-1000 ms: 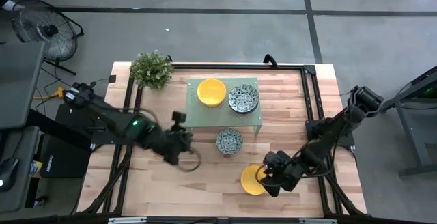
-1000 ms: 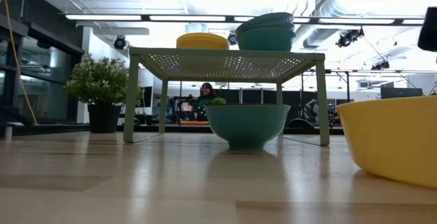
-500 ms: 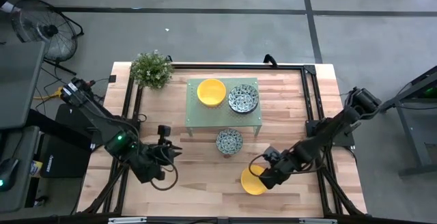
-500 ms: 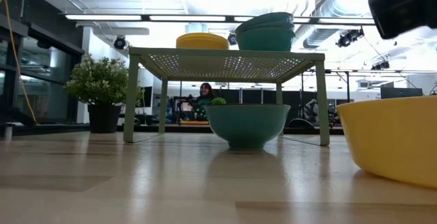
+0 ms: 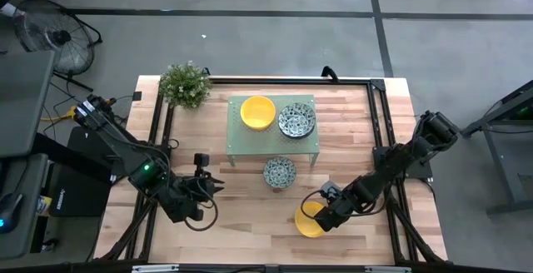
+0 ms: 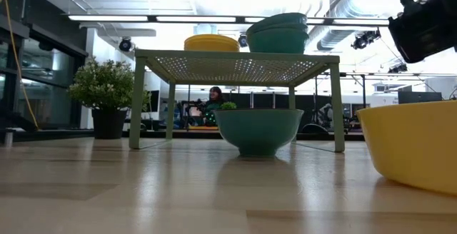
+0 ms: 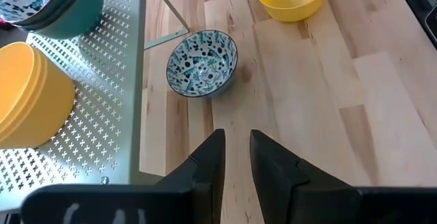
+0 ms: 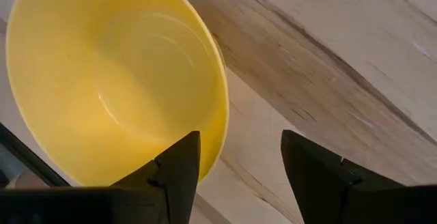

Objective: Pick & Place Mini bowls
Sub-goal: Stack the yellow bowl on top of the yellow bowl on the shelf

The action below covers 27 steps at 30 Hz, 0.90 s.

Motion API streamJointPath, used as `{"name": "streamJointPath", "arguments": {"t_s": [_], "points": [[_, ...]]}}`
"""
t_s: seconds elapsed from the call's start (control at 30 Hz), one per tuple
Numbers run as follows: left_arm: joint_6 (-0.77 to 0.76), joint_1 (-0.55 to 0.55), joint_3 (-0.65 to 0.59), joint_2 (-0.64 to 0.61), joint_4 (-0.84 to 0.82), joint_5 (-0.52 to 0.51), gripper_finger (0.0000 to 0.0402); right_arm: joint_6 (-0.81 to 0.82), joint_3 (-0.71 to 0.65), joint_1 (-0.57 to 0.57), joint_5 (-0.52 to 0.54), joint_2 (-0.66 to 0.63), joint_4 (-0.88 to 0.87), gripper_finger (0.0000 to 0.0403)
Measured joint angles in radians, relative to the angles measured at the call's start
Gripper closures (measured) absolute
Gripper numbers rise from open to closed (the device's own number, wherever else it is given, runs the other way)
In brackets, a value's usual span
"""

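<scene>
A pale green perforated stand (image 5: 271,142) sits toward the far middle of a wooden surface (image 5: 250,223), and everything else is placed from it. On top of the stand, a stack of yellow bowls (image 5: 258,111) sits beside a stack of patterned bowls (image 5: 296,121), nearly touching. A single patterned bowl (image 5: 280,172) rests on the surface just in front of the stand's near edge. A lone yellow bowl (image 5: 309,220) sits farther forward from the stand, toward the right arm's side, near the surface's front edge. A small leafy plant (image 5: 185,84) stands just off the stand's far corner on the left arm's side.

The right gripper (image 8: 239,157) hovers at the lone yellow bowl, its fingers (image 8: 179,166) about half open. One finger is over the inside of the bowl and the other over bare wood, so they straddle the rim without closing on it.

The left gripper (image 7: 235,149) waits in front of the stand on the left arm's side, well clear of the bowls. Its fingers are only slightly apart and hold nothing, pointing toward the single patterned bowl.

In the low view a person (image 6: 212,103) shows far behind the stand, in the room beyond.
</scene>
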Motion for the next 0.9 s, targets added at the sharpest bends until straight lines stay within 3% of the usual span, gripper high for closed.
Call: {"name": "streamJointPath", "arguments": {"t_s": [0.5,0.83,0.9], "points": [[0.0,0.001,0.0,0.0,-0.003,0.001,0.0337,0.052,0.0,-0.001,0.044,0.0,0.014,0.0303],[0.0,0.001,0.0,0.001,-0.003,0.008,0.0337,0.018,0.0,-0.001,0.032,0.0,0.022,0.0394],[0.0,0.001,0.0,0.001,-0.003,0.01,0.0337,0.004,0.0,-0.001,0.013,0.0,0.023,0.0398]]}}
